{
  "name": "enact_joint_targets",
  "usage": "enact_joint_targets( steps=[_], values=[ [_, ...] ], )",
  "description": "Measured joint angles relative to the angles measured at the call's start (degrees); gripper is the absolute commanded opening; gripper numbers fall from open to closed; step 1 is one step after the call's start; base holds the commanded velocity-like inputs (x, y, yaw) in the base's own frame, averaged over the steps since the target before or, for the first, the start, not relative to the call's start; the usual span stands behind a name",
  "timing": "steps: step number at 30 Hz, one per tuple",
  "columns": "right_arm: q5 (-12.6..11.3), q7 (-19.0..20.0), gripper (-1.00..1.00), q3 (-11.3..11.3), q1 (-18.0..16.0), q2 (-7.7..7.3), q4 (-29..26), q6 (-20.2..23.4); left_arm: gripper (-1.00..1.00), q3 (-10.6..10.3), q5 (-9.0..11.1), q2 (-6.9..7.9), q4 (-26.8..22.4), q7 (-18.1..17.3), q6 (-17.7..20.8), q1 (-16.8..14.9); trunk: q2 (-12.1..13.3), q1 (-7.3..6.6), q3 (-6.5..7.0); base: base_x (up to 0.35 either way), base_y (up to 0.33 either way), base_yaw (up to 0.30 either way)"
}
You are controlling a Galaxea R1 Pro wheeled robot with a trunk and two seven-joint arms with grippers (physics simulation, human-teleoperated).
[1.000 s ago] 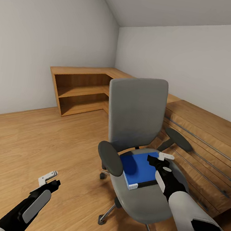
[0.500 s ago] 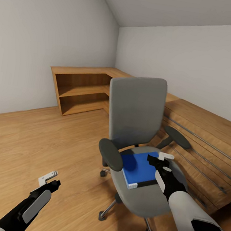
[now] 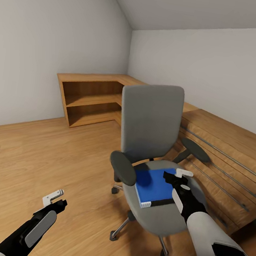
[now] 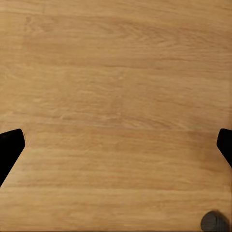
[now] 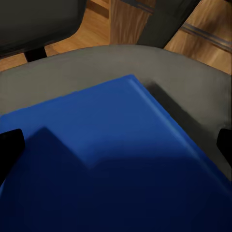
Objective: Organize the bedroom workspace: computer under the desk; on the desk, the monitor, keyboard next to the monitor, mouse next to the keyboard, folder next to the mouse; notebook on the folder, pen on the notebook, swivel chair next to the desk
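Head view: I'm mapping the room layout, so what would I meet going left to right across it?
Left pincer → low wooden shelving → chair's armrest → blue folder → right pincer → wooden slatted unit.

The grey upholstered swivel chair with black armrests [image 3: 152, 156] stands still as the robot backs slightly away across the light wood floor [image 3: 37, 159], the flat bright-blue folder with a black edge [image 3: 154, 187] moving with the right gripper just above its seat.
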Motion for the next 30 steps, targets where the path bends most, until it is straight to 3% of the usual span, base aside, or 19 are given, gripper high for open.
enact_joint_targets(
  steps=[30],
  values=[
    [0.0, 0.0, 1.0, 0.0, 0.0, 0.04, -0.5, 0.0, 1.0, -0.1, 0.1, -0.09, 0.2, 0.0, 0.0, 0.0, 0.0, -0.01, 0.0, -0.081, 0.0, 0.0]
  ],
)
